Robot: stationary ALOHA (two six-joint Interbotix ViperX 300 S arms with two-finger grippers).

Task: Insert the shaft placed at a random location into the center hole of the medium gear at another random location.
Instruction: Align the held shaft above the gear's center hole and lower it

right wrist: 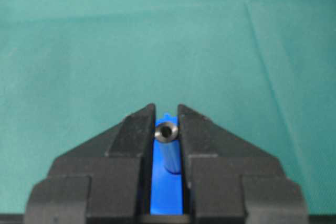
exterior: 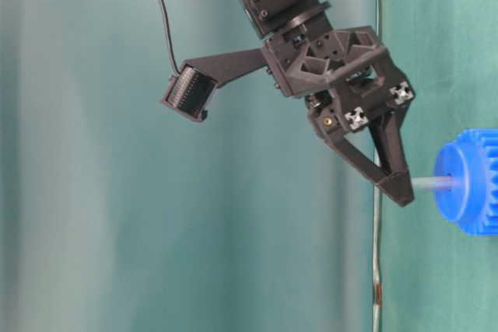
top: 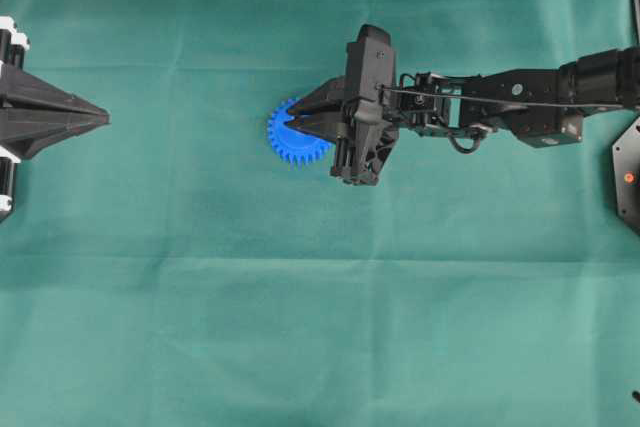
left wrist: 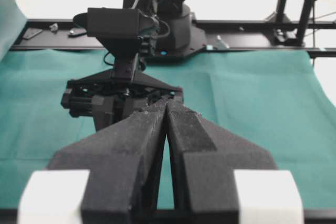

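Green cloth covers the whole table (top: 200, 327). On it lies the bright blue plastic gear with little teeth (top: 287, 137), near the middle. The right black gripper (right wrist: 167, 116) is right over the gear, and its tips hold the small shiny grey metal pin (right wrist: 168, 145) tight between them. From the side, the pin (exterior: 432, 184) reaches from the gripper tips (exterior: 401, 190) to the raised middle of the blue gear (exterior: 467, 184). It looks like the pin is already going into the center hole, but the hole itself is hidden by the pin and the gripper. How deep it sits, I cannot tell. What may be left is to push it all the way in and let go. The left black gripper (left wrist: 167, 109) waits far off at the table's edge, pressed closed with nothing in it.
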